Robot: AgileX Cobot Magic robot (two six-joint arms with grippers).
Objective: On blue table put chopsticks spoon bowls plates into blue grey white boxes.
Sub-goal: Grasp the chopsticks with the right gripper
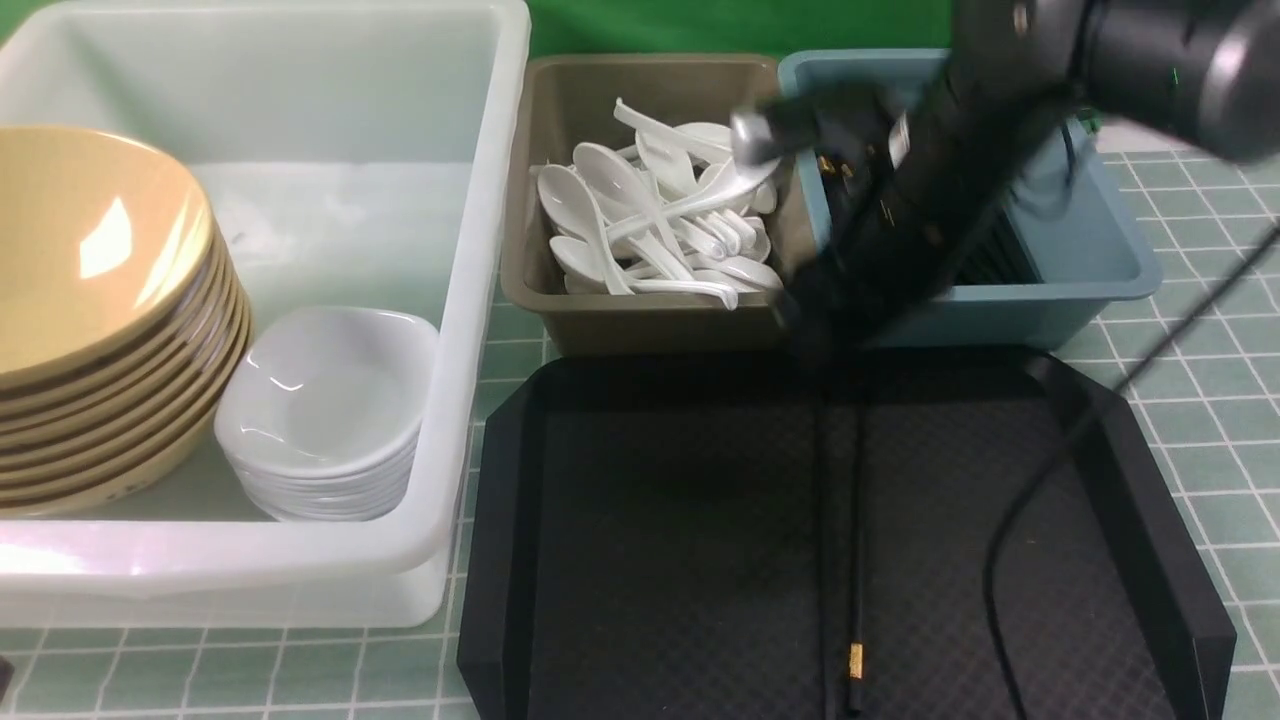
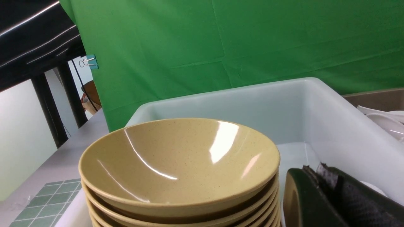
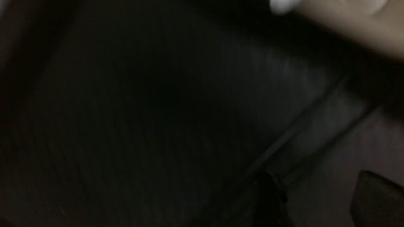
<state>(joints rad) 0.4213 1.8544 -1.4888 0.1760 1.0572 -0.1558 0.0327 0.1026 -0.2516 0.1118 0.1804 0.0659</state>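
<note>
A pair of black chopsticks (image 1: 852, 560) lies lengthwise on the black tray (image 1: 1150, 520). My right gripper (image 1: 810, 335) hangs low over the tray's far edge, at the chopsticks' far end. In the right wrist view it (image 3: 318, 189) is open, and the chopsticks (image 3: 303, 126) run close by one finger (image 3: 268, 201). My left gripper (image 2: 315, 171) is shut and empty in front of the white box (image 1: 470, 300), near the stack of tan bowls (image 2: 180, 164). The bowls (image 1: 90, 300) and a stack of small white dishes (image 1: 325, 410) sit in that box. White spoons (image 1: 660, 215) fill the grey box (image 1: 560, 320).
The blue box (image 1: 1110, 260) stands at the back right, partly hidden by my right arm. A black cable (image 1: 1010, 520) crosses the tray's right side. A green backdrop (image 2: 221, 37) hangs behind the boxes. The table has a green grid mat (image 1: 1220, 430).
</note>
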